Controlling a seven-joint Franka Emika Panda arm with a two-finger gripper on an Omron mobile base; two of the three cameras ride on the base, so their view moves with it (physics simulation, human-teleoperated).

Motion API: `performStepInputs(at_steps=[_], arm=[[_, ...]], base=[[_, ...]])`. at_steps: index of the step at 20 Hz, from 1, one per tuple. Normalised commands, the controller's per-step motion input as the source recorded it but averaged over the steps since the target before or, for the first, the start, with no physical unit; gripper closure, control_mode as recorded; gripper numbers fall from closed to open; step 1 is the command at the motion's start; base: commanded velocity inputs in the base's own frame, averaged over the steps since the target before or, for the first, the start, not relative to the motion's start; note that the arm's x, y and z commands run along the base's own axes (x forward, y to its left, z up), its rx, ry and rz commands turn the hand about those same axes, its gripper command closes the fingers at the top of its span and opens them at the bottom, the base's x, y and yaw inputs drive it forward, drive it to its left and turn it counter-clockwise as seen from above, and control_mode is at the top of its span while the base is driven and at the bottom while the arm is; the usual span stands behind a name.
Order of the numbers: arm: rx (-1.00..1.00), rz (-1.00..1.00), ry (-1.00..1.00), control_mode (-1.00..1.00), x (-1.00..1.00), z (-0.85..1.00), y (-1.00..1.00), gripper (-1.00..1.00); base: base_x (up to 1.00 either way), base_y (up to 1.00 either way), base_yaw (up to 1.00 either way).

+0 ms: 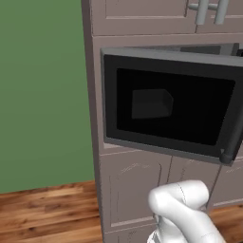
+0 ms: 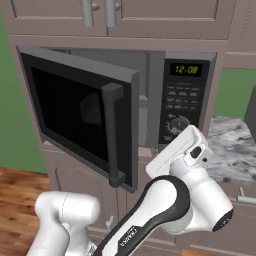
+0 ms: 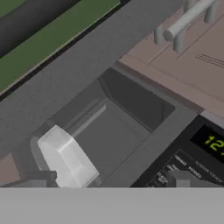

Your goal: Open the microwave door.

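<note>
— What do you have in front of you, biggest first?

— You face a tall run of mauve-brown cabinets (image 2: 165, 20) with moulded panels and round silver bar handles. Set into them is the microwave (image 2: 155, 95), a dark grey box with a smooth grey cavity.

— And the door?

— Your microwave door (image 2: 75, 110) stands swung out on its left hinge, well ajar: a flat dark grey frame around glossy black glass, its vertical dark bar handle (image 2: 112, 135) on the free right edge.

— Anything smaller?

— The black control panel (image 2: 182, 100) with a green clock and a knob.

— The gripper?

— Its fingers are apart.
</note>
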Motion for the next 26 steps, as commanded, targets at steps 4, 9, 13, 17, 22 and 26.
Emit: performStepInputs(at_steps=[4, 9, 13, 17, 22, 26], arm=[[-0.10, 0.00, 0.00, -1.00, 0.85, -0.19, 0.02, -1.00], [-0.08, 0.00, 0.01, -1.00, 0.64, -0.05, 0.00, -1.00], [-0.10, 0.04, 0.00, -1.00, 0.29, -0.02, 0.01, -1.00], [-0.15, 0.13, 0.00, -1.00, -0.08, -0.09, 0.37, -1.00], [-0.16, 0.20, 0.00, -1.00, -0.46, -0.08, 0.73, -1.00], [-0.16, 0.27, 0.00, -1.00, -0.89, -0.14, 0.88, -1.00]], base=[[0.00, 0.00, 0.00], [0.00, 0.00, 0.00], [0.00, 0.00, 0.00], [0.00, 0.00, 0.00], [0.00, 0.00, 0.00], [0.00, 0.00, 0.00]])
